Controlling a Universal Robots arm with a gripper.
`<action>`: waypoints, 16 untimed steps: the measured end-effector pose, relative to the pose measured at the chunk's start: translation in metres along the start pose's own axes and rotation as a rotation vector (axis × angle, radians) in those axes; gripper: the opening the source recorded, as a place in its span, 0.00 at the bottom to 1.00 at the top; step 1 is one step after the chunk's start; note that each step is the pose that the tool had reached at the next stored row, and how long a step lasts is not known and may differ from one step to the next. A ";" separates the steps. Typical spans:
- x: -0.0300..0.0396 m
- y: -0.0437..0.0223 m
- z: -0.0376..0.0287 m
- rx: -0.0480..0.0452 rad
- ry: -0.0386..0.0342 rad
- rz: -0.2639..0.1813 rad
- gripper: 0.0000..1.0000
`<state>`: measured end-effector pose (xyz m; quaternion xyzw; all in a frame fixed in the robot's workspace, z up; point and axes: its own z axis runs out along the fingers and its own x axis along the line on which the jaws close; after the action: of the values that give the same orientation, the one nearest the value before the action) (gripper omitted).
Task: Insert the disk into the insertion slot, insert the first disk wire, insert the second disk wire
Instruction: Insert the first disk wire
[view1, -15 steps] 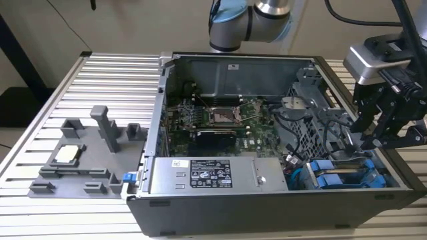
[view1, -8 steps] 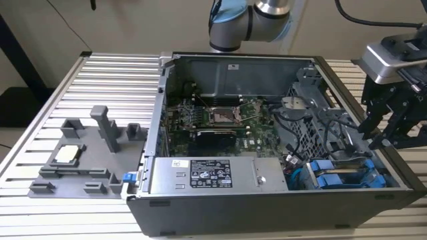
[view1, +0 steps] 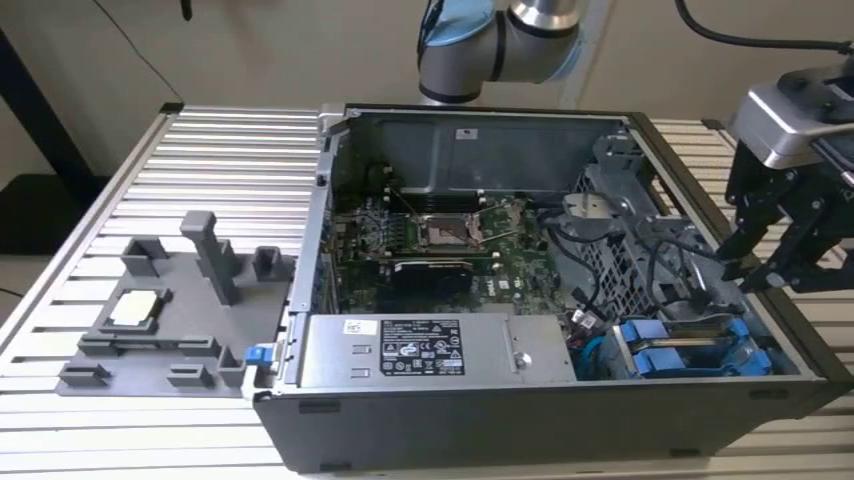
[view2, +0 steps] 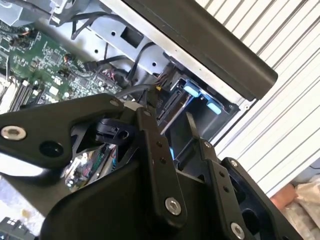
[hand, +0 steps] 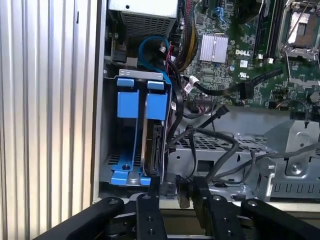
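The disk (hand: 152, 145) stands edge-on in its blue frame (hand: 157, 104), seated in the insertion slot of the dark metal drive cage (hand: 111, 165) at the case's front corner. Beside it is a second blue frame (hand: 125, 102). In the exterior view the cage (view1: 683, 352) lies at the lower right. My gripper (hand: 176, 183) hovers just behind the disk's rear end with its black fingers (hand: 150, 200) apart and nothing clamped. It also appears in the exterior view (view1: 754, 270) and the second wrist view (view2: 169, 111). Loose black cables (hand: 220, 146) run close to the fingertips.
The open computer case (view1: 400, 420) sits on a slatted table (view1: 214, 170). Inside it are the motherboard (view1: 427, 235), the power supply (view1: 414, 350) and a perforated grey cage wall (hand: 280, 145). A blue cable (hand: 150, 42) loops above the disk. A grey fixture (view1: 174, 310) stands at the exterior view's left.
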<state>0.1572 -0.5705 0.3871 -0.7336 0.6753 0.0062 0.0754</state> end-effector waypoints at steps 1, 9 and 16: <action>-0.0002 -0.0007 0.0001 -0.0011 -0.0006 -0.003 0.40; -0.0025 -0.0023 0.0016 -0.0073 0.0007 -0.022 0.40; -0.0025 -0.0046 0.0027 -0.0081 0.0010 -0.028 0.40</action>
<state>0.1618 -0.5673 0.3852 -0.7433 0.6650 0.0075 0.0721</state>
